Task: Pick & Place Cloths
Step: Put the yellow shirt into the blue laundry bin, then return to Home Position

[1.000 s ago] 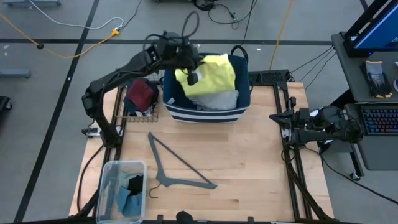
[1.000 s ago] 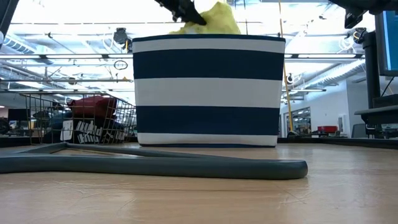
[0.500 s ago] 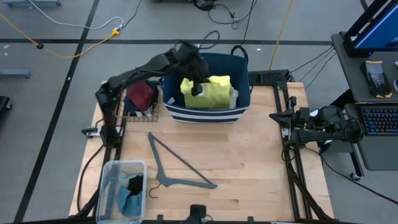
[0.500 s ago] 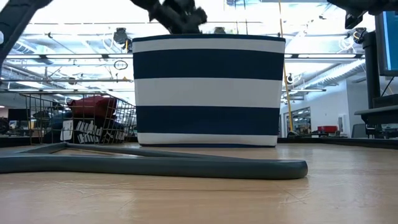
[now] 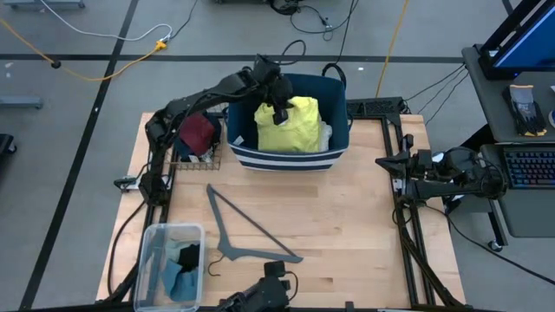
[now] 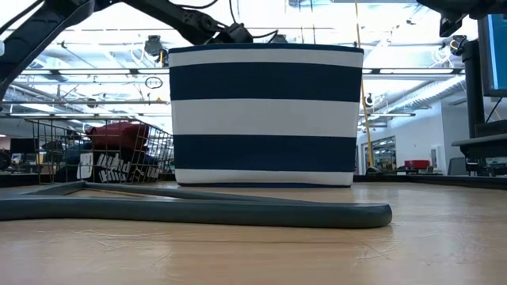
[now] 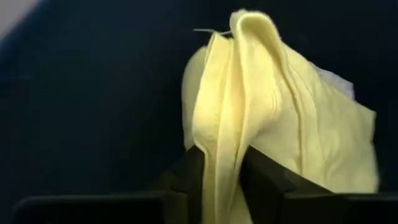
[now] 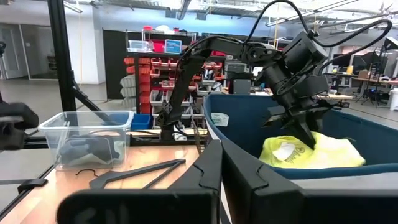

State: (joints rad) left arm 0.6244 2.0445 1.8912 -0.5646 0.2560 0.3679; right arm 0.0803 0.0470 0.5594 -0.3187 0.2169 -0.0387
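Grey floor (image 5: 78,104) with cables; red-binned shelving (image 8: 149,65) behind.

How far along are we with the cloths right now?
Done: a white shirt already lies in the navy-and-white striped fabric basket. In hand: the left gripper, inside the basket, has the yellow T-shirt between its jaws. Left: the maroon piece in the wire basket and dark pieces in the clear plastic bin.

We see soft matt yellow T-shirt (image 5: 289,126) cloth, a striped fabric basket (image 5: 340,143), a pale smooth wooden desk (image 5: 347,217), a clear plastic bin (image 5: 153,251).
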